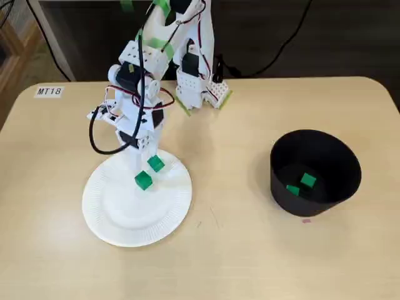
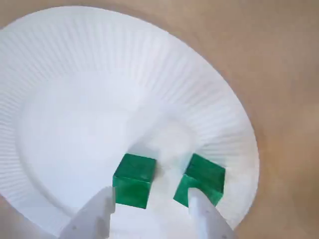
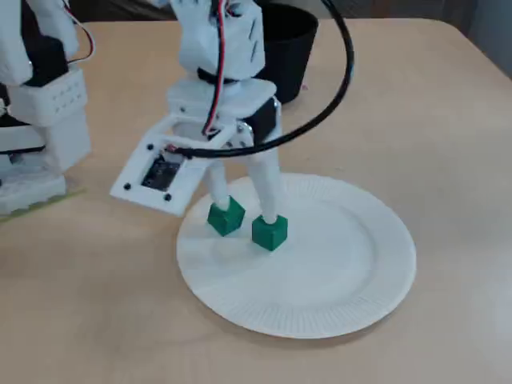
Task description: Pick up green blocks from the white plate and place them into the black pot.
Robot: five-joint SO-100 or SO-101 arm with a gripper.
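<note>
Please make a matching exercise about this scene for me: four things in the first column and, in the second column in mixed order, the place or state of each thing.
Column one:
1. white plate
2. black pot
3. claw
4. label MT18

Column two:
A. open, tips pointing down
B. on the right in a fixed view, two green blocks inside
C. near the table's corner, upper left in a fixed view
D. under the claw, two more green blocks on it

Pairs: 1-D; 2-B; 3-A; 4-C
</note>
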